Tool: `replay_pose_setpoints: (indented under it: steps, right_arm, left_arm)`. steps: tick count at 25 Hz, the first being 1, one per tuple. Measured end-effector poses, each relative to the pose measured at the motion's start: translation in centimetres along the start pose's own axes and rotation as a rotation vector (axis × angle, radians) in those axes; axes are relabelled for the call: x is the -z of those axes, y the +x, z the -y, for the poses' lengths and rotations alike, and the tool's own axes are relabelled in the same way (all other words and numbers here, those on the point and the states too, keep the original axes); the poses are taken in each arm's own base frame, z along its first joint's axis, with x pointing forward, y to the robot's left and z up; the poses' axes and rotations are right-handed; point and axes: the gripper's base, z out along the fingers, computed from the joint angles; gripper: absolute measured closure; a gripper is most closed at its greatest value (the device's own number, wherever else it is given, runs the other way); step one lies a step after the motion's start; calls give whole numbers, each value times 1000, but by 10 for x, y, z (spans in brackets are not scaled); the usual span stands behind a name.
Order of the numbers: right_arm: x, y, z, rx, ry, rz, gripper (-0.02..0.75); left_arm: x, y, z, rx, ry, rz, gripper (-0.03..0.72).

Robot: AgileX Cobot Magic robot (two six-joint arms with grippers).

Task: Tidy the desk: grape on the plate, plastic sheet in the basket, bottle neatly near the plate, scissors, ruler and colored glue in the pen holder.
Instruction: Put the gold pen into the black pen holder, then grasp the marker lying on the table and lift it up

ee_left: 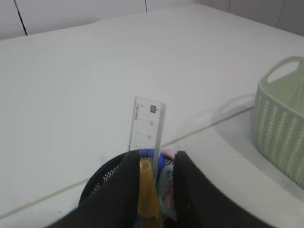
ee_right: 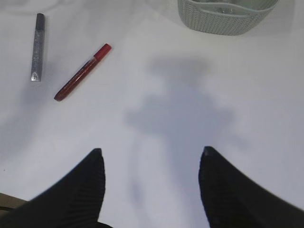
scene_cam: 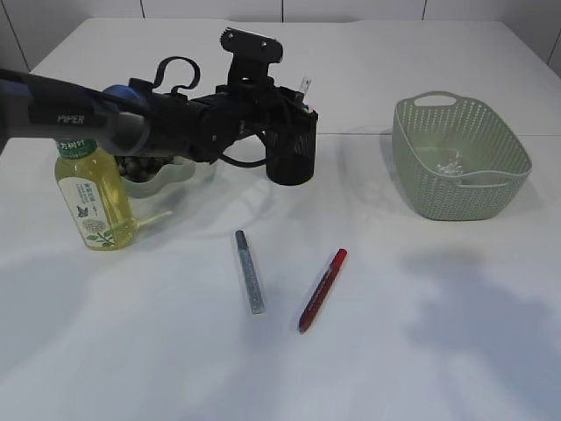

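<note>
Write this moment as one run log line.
left claw: over pen holder, around yellow glue | right claw: open, empty | silver glue, red glue: on table

We see a staged test bench, likely a lab: a bare white surface [scene_cam: 421, 351] against white wall panels [scene_cam: 351, 9], under a robot arm [scene_cam: 79, 118].

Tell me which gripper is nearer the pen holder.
Left. The left gripper hangs right over the pen holder; the right gripper hovers above bare table near the red glue pen.

Black left arm [scene_cam: 131, 123] — grey sleeve, white "PIPER" lettering — looping black cables.
</note>
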Motion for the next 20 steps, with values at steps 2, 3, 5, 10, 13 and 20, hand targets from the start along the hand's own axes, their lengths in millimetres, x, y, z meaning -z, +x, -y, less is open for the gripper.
replay_pose_setpoints:
  steps: [2, 3, 5, 10, 13, 20]
  right_arm:
    - [0, 0, 0, 0, -1, 0, 248]
    - [0, 0, 0, -1, -2, 0, 248]
    - [0, 0, 0, -1, -2, 0, 248]
    - [0, 0, 0, -1, -2, 0, 248]
    - [0, 0, 0, -1, -2, 0, 248]
    - [0, 1, -1, -15, -12, -7, 248]
  left_arm:
    - [4, -4, 0, 16, -4, -53, 497]
    - [7, -10, 0, 26, -5, -69, 497]
    - [15, -25, 0, 33, -4, -107, 496]
    - [48, -71, 1, 83, 6, -219, 493]
    - [70, -87, 4, 149, 19, -347, 493]
    - [108, -80, 6, 333, -62, -759, 478]
